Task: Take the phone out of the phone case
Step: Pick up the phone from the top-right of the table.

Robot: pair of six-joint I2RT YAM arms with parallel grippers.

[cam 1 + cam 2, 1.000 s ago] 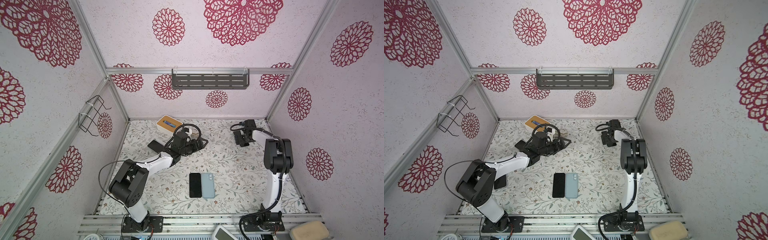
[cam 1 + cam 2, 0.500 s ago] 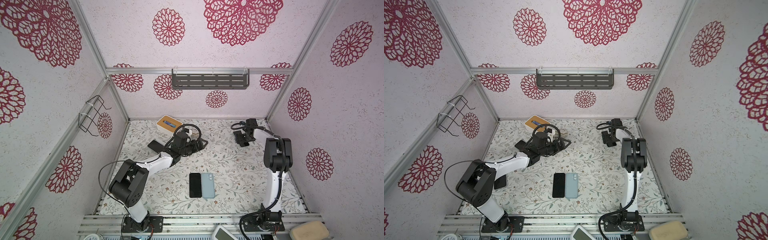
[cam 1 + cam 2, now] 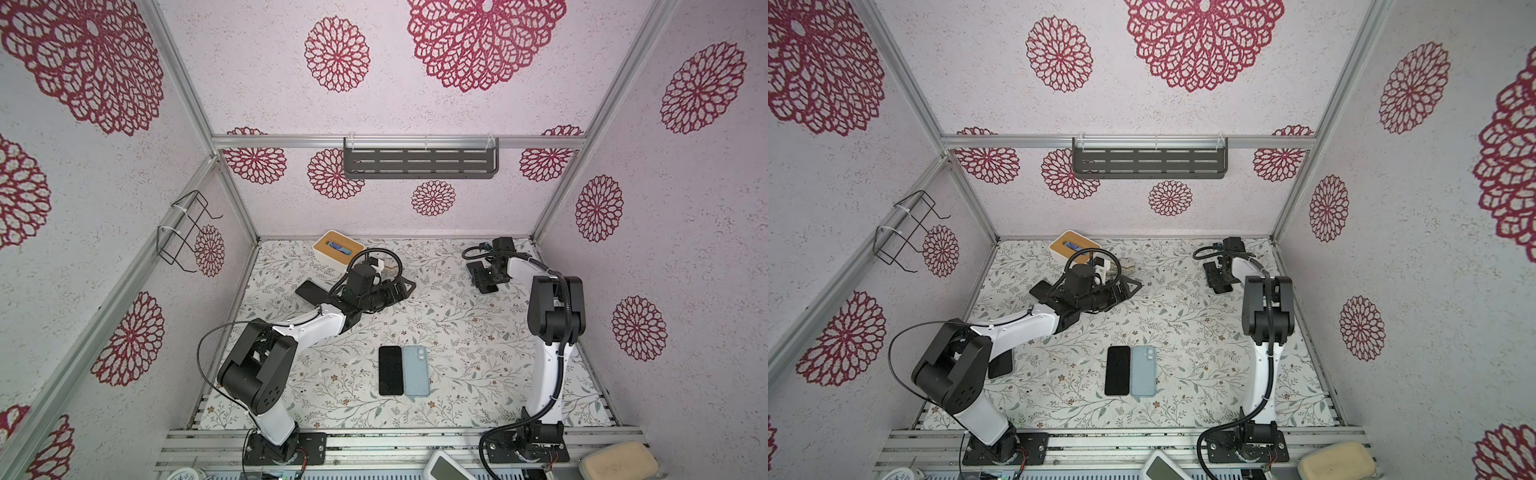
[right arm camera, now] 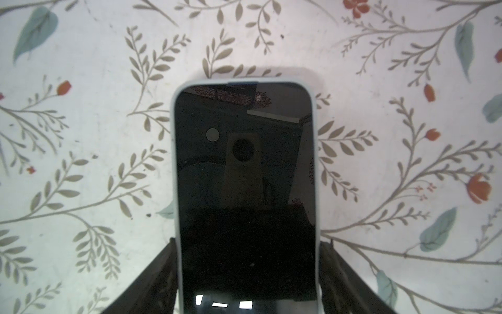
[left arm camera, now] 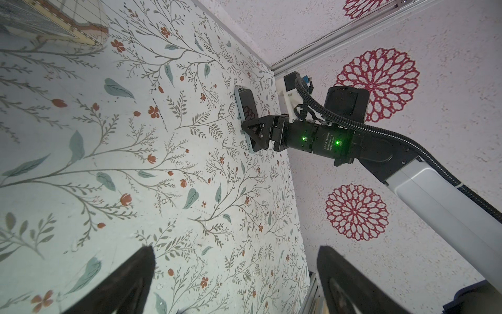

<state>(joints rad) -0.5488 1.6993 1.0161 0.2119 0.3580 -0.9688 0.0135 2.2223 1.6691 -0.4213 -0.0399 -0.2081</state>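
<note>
Right fingers (image 4: 152,277) closed in beside phone case (image 4: 174,168) holding phone (image 4: 244,190), grip unclear, left fingers (image 5: 122,285) wide

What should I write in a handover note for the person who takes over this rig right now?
Left gripper: open, empty, above the back half of the table.
Right gripper: fingers flank the cased phone, which lies flat at the far right; a firm grip cannot be confirmed.
Done: only the approach; nothing is taken out.
Left: grip it, then do the whole removal.
Nearby: black phone beside a pale blue case-like item, front centre.
</note>
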